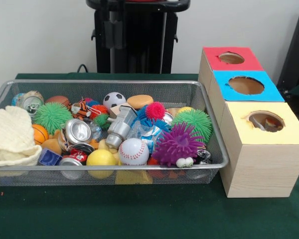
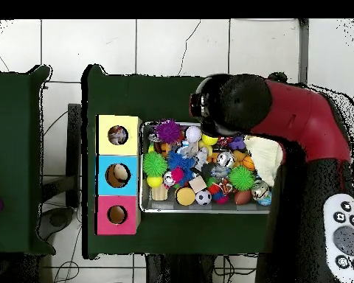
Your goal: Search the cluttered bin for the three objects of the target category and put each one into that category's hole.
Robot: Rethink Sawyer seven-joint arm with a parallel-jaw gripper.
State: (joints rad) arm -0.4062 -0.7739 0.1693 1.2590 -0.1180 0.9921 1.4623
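A wire mesh bin (image 1: 109, 82) holds a heap of mixed objects. Among them are a baseball (image 1: 133, 151), a small soccer ball (image 1: 114, 99), a yellow ball (image 1: 100, 158), a little basketball (image 1: 39, 133), a purple spiky ball (image 1: 177, 143) and two green spiky balls (image 1: 52, 117), as well as dented cans (image 1: 77, 130). To the bin's right, a wooden box has a red-topped hole (image 1: 214, 55), a blue-topped hole (image 1: 269, 92) and a yellow-topped hole (image 1: 289, 132). Something lies inside the yellow hole. In the overhead view the red and black arm (image 2: 283, 118) hangs over one side of the bin (image 2: 143, 169). Its gripper is in view.
A cream knitted cloth (image 1: 11, 137) fills the bin's left end. A silver toy (image 1: 120, 127) and a bun-shaped toy (image 1: 139, 101) lie mid-bin. Green table cover (image 1: 139, 209) runs in front of the bin and the box. A second green table (image 2: 10, 147) shows overhead.
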